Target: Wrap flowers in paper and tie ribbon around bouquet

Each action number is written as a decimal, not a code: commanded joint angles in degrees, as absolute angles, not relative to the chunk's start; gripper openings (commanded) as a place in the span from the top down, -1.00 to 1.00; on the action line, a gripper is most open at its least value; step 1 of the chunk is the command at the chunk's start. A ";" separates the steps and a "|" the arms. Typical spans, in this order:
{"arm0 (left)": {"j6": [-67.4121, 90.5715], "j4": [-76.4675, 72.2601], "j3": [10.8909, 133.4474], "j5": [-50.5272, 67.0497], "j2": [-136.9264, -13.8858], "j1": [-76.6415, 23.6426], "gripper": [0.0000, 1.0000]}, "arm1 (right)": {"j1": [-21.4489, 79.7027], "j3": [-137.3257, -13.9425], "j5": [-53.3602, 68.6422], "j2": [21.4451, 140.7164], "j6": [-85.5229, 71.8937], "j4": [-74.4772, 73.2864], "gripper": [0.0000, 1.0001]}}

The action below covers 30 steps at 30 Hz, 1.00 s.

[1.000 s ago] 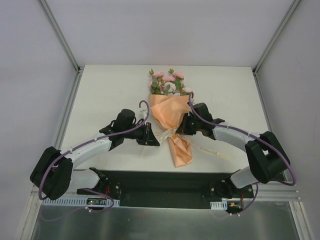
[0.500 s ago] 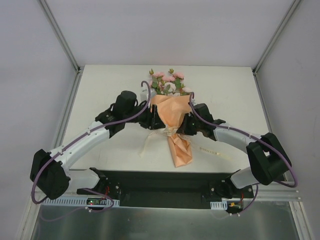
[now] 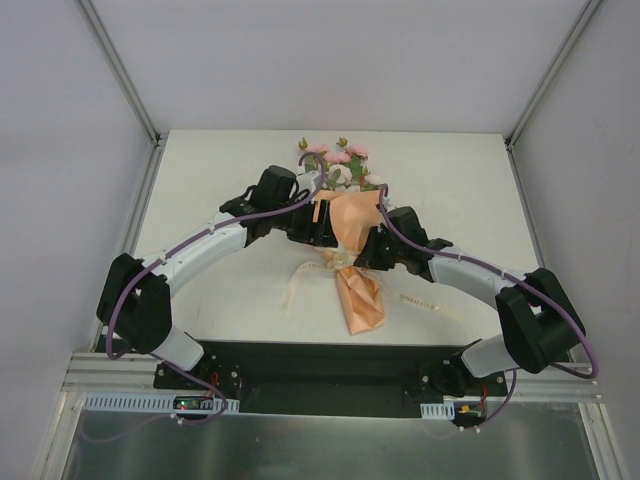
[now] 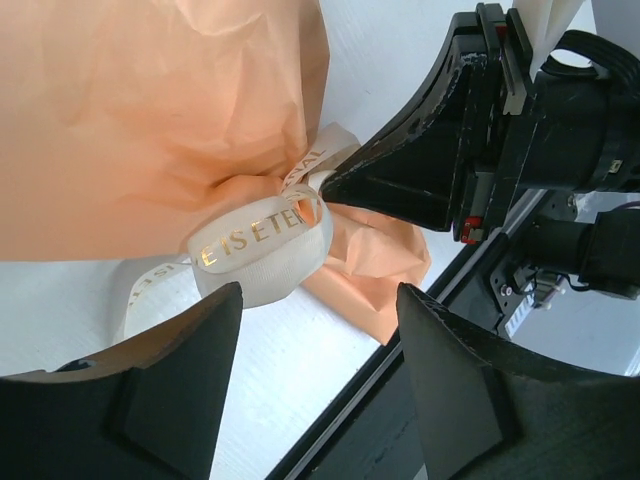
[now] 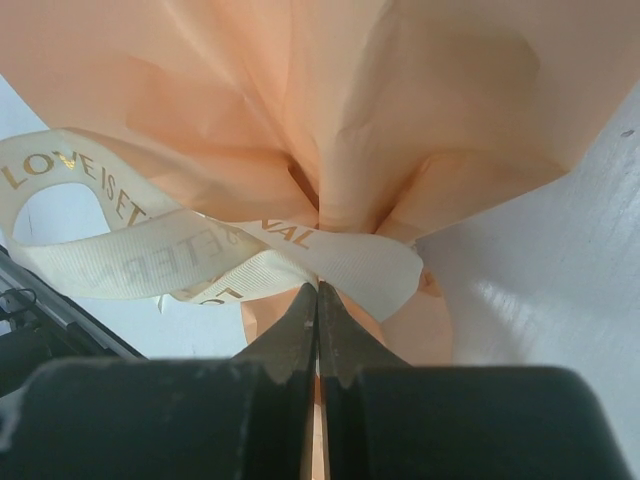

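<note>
**Trainee:** Where is the bouquet [image 3: 345,225] located, and how is it oriented?

**Instructor:** It lies flat on the table [image 3: 200,180], between the two arms. The flowers [image 3: 335,160] point to the far edge. The narrow end of the paper [image 4: 150,120] points to the arm bases. This places the cinched waist where both grippers can reach it.

**Trainee:** What is the condition of the ribbon [image 4: 265,240]?

**Instructor:** It encircles the waist of the paper. One loop stands out toward the left side, and a loose tail trails on the table. I judge that the wrap is complete and the tie is unfinished or only just drawn.

**Trainee:** State the right gripper [image 5: 318,292] condition.

**Instructor:** The fingers are fully closed, with the tips against the ribbon at the cinch. This probably anchors the crossing so that the wrap does not slacken. The views do not show whether ribbon is pinched between the fingers.

**Trainee:** And the left gripper [image 4: 318,298]?

**Instructor:** The fingers are spread wide and hold nothing. They sit short of the loop, which lies beyond their tips. I judge this is an approach to take the loop.

**Trainee:** What is the main risk?

**Instructor:** The paper is thin, so an off-centre grasp could catch it together with the ribbon.
</note>
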State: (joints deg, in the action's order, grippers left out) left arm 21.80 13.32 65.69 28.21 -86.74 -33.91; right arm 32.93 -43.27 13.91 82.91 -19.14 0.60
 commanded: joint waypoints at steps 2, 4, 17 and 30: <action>16.89 13.36 65.04 26.02 -85.96 -34.98 -0.33 | 33.22 -43.24 13.53 81.39 -18.02 0.53 0.99; 15.56 13.27 65.21 23.83 -87.00 -35.42 -0.51 | 33.22 -43.24 13.71 81.56 -18.10 0.96 0.99; 19.95 15.29 66.53 16.62 -91.23 -35.51 -0.44 | 33.22 -43.33 13.89 81.12 -17.93 0.97 0.99; 23.46 14.06 60.92 18.54 -83.69 -36.30 0.67 | 33.22 -43.59 13.36 81.39 -18.89 0.79 0.99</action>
